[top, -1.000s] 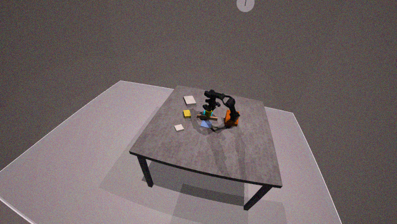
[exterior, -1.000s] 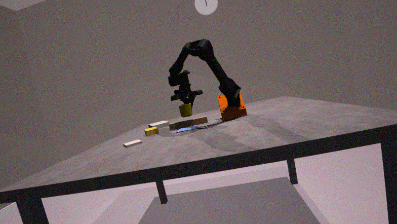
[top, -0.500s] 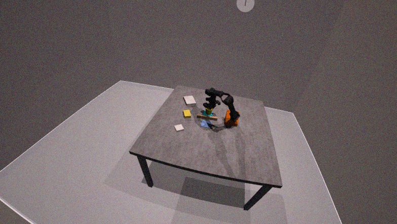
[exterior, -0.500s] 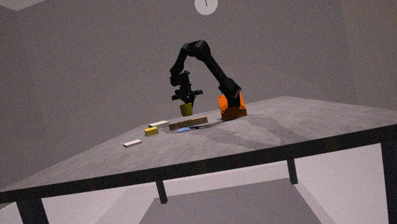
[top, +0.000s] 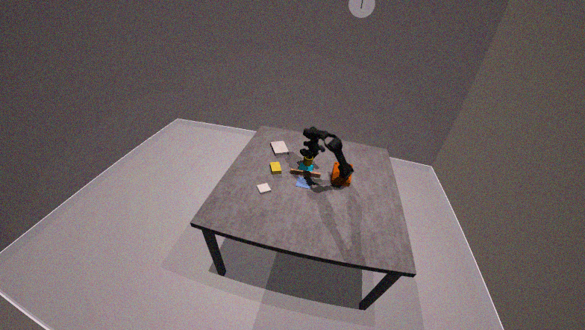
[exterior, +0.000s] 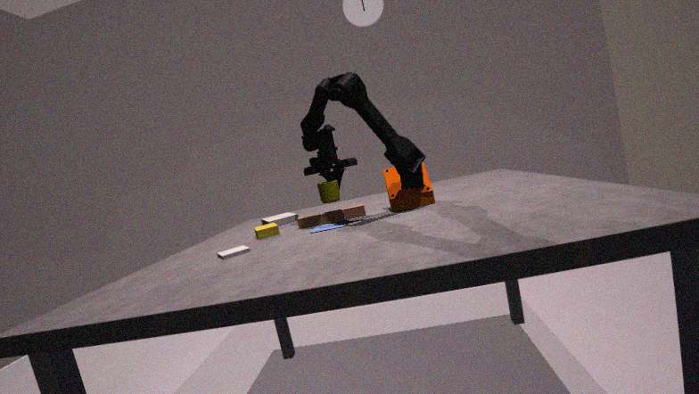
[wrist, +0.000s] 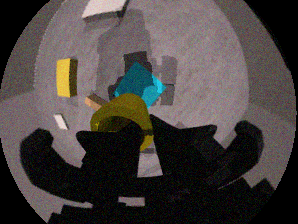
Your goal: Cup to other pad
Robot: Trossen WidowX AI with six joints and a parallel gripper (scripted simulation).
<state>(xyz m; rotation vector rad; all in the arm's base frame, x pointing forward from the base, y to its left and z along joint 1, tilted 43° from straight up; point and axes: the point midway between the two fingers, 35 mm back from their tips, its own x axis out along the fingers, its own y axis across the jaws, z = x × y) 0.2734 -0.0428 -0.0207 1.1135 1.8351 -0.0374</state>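
My gripper is shut on the wall of the yellow cup. The cup hangs in the air, about upright, higher than the wooden bar. The cyan pad lies on the far side of the bar; in the wrist view the cup's rim overlaps its near corner. The blue pad lies on the near side of the bar. The marbles cannot be made out in the cup's dark inside.
A yellow block lies left of the bar. A larger white box lies at the back left, a small white block at the front left. The arm's orange base stands right.
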